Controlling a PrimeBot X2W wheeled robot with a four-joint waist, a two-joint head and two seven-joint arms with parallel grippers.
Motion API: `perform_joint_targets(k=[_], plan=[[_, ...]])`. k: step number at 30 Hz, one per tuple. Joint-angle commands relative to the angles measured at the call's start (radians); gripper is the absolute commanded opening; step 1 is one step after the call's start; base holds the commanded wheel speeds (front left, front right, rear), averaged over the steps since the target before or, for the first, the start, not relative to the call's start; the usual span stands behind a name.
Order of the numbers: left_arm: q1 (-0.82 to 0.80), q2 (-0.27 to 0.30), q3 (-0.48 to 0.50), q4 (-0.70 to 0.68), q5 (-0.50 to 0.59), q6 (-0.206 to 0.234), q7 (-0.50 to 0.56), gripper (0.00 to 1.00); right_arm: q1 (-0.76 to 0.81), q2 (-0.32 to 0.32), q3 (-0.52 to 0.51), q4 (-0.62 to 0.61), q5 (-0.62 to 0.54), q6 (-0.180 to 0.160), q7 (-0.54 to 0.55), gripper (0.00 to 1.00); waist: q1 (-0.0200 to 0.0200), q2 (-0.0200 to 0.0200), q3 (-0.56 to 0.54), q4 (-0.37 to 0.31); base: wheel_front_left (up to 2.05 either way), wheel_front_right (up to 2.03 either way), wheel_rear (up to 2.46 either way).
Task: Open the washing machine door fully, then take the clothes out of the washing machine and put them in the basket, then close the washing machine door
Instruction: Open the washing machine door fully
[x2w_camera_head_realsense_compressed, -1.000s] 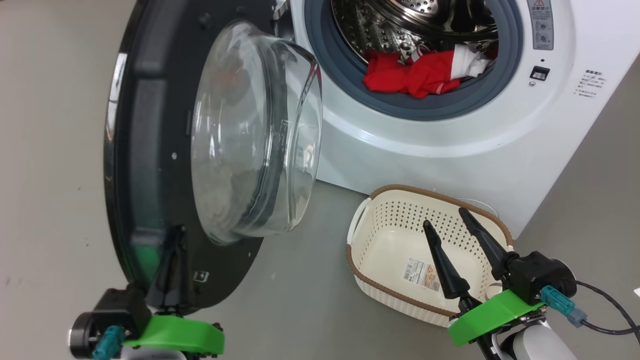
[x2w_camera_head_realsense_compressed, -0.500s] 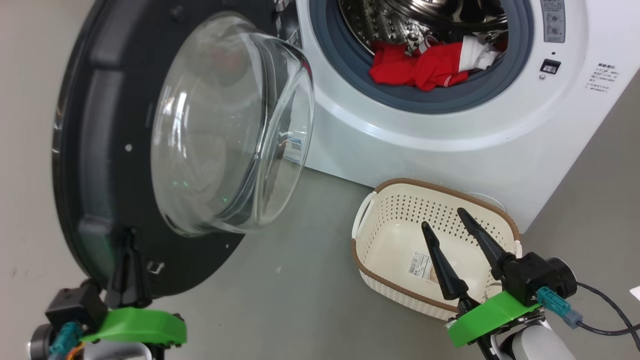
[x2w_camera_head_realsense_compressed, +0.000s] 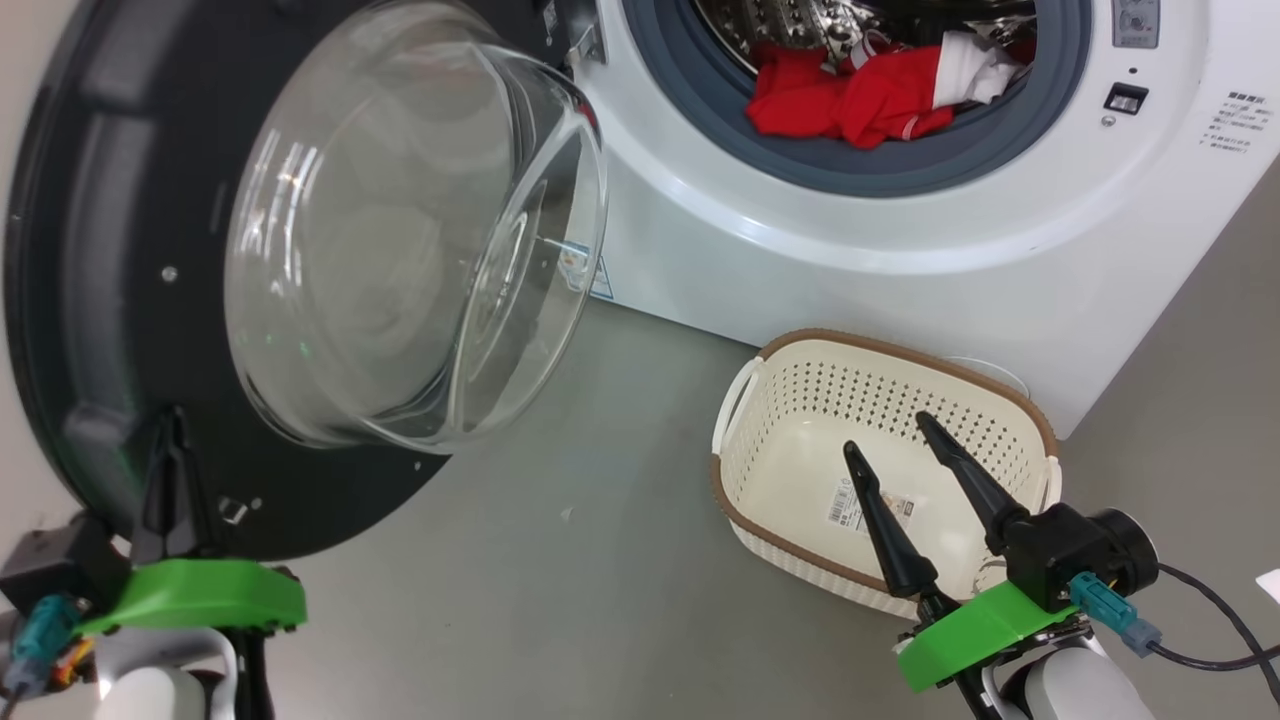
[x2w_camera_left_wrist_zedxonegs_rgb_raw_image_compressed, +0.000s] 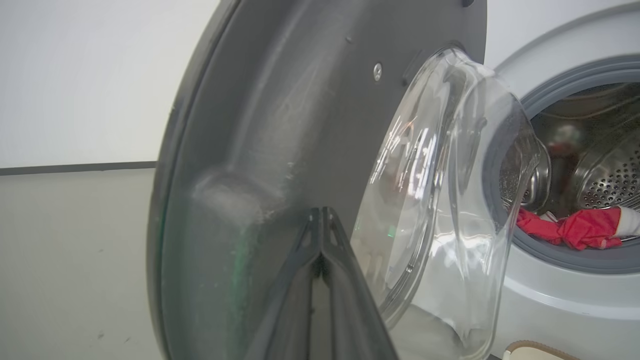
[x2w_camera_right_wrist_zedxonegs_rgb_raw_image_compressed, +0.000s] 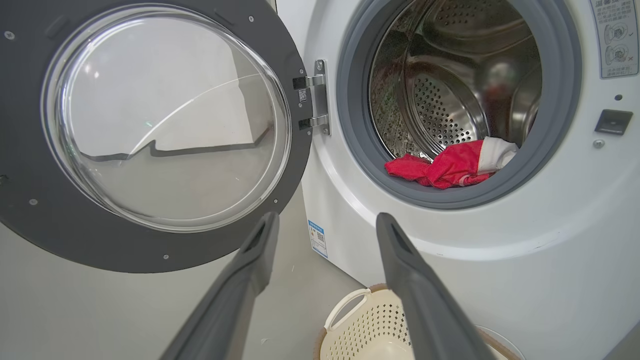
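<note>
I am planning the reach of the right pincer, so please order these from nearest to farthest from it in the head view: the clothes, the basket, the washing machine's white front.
From the right pincer:
1. The basket, just under its tips, on the floor.
2. The washing machine, its white front right behind the basket.
3. The clothes, higher up, lying in the drum mouth.

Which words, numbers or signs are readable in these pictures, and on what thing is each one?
Nothing is legible.
Grey label on the washing machine, upper right: pictograms, print too small.
Printed lines on its front: blurred.
Blue and white sticker at its lower corner: too small.
Bottom sticker in the basket: barcode, print too small.
</note>
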Motion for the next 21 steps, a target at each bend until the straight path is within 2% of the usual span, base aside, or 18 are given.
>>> perform_joint_targets(k=[1, 14, 21], plan=[[-0.046, 0.034, 0.058, -0.012, 0.014, -0.003, -0.012, 0.00, -0.032, 0.003, 0.022, -0.027, -0.010, 0.006, -0.006, 1.00, 0.0000, -0.0001, 0.007, 0.001, 0.00, 0.00, 0.00], [-0.146, 0.008, 0.170, 0.079, 0.076, -0.055, -0.012, 0.00, -0.047, 0.003, 0.032, -0.040, -0.065, 0.006, -0.006, 1.00, 0.0000, -0.0001, 0.063, 0.003, 0.00, 0.00, 0.00], [-0.224, 0.015, 0.234, 0.165, 0.102, -0.080, -0.012, 0.00, -0.062, 0.003, 0.038, -0.043, -0.102, 0.006, -0.006, 1.00, 0.0000, -0.0001, 0.094, 0.007, 0.00, 0.00, 0.00]])
